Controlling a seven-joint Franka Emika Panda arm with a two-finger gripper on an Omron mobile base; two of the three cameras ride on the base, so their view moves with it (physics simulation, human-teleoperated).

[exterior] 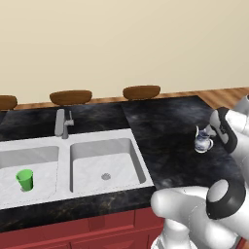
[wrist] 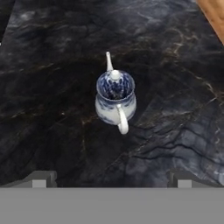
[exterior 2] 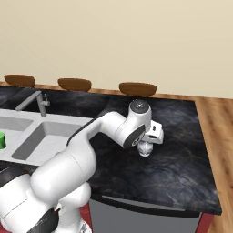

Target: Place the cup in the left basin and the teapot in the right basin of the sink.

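The green cup (exterior: pixel 24 180) stands upright in the left basin (exterior: pixel 41 156) of the white sink (exterior: pixel 137 151); its edge also shows as the cup (exterior 2: pixel 1 139). The right basin (exterior: pixel 92 163) holds nothing but its drain. The blue-patterned white teapot (exterior: pixel 203 141) stands upright on the black counter to the right of the sink. My gripper (wrist: pixel 111 181) hovers above the teapot (wrist: pixel 115 97) and is open, its fingertips (wrist: pixel 41 179) wide apart with nothing between them. From the right, the hand hangs just over the teapot (exterior 2: pixel 144 149).
A grey faucet (exterior: pixel 62 122) rises behind the sink. Brown stool seats (exterior: pixel 70 97) line the counter's far edge. The black counter (exterior: pixel 170 116) spreads around the teapot, and the wooden floor (exterior 2: pixel 223 136) lies beyond its right edge.
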